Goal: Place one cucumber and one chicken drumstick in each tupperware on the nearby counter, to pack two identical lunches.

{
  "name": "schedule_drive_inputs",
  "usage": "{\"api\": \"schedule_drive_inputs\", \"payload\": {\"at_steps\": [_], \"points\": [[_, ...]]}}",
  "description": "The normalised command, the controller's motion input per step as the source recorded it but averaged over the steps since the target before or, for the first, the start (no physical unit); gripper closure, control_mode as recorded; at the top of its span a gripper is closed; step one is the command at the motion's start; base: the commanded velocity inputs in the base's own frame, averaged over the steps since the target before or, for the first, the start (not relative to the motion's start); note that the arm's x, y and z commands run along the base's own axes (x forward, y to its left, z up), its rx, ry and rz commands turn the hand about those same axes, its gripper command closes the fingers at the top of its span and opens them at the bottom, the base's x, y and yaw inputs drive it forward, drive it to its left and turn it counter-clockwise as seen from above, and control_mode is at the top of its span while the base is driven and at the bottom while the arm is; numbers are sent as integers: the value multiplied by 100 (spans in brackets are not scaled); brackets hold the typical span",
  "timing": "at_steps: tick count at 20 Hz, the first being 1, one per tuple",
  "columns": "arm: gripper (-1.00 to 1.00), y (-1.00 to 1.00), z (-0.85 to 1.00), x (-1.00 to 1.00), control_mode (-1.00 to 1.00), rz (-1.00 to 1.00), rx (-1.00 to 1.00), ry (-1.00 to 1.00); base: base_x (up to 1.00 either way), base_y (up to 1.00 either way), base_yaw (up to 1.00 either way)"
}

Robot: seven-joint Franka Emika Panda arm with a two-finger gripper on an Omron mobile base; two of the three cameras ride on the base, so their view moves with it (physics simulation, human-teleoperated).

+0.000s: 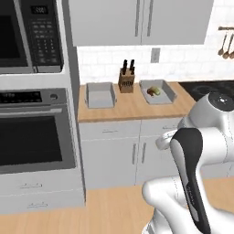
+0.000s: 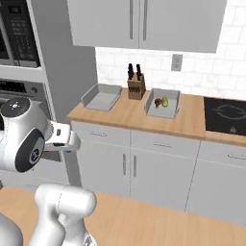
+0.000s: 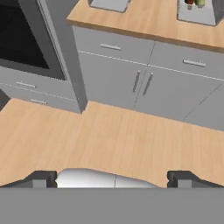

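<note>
You see the wooden counter (image 1: 128, 109) ahead, with two grey tupperware trays on it, either side of a knife block (image 1: 126, 80). The left tray (image 1: 100, 95) looks empty. The right tray (image 1: 157, 91) holds a small green piece and a brown one. Your gripper (image 3: 112, 179) hangs above the floor (image 3: 109, 140), jaws spread wide, gripping nothing.

floor: pale wooden floor (image 3: 109, 135) | walls: white tiled backsplash (image 2: 211, 72), outlet (image 1: 155, 55) | upper cabinets (image 1: 139, 20): grey, 2 doors | lower cabinets (image 2: 158, 168): grey, bar handles | left: tall grey column with microwave (image 1: 29, 34) above wall oven (image 1: 34, 130) | right: black cooktop (image 2: 225, 115), hanging utensils (image 1: 225, 45) | light: even, soft
</note>
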Motion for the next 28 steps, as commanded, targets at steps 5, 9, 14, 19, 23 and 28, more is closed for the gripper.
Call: {"api": "schedule_drive_inputs", "payload": {"at_steps": [5,9,14,19,23,28], "points": [[-100,0,0,0,100,0,0,0,-21,100,60],[-100,0,0,0,100,0,0,0,-25,100,60],[-100,0,0,0,100,0,0,0,-21,100,62],[-100,0,0,0,100,0,0,0,-11,100,51],[-100,0,0,0,100,0,0,0,-3,100,41],[-100,0,0,0,100,0,0,0,0,100,31]]}}
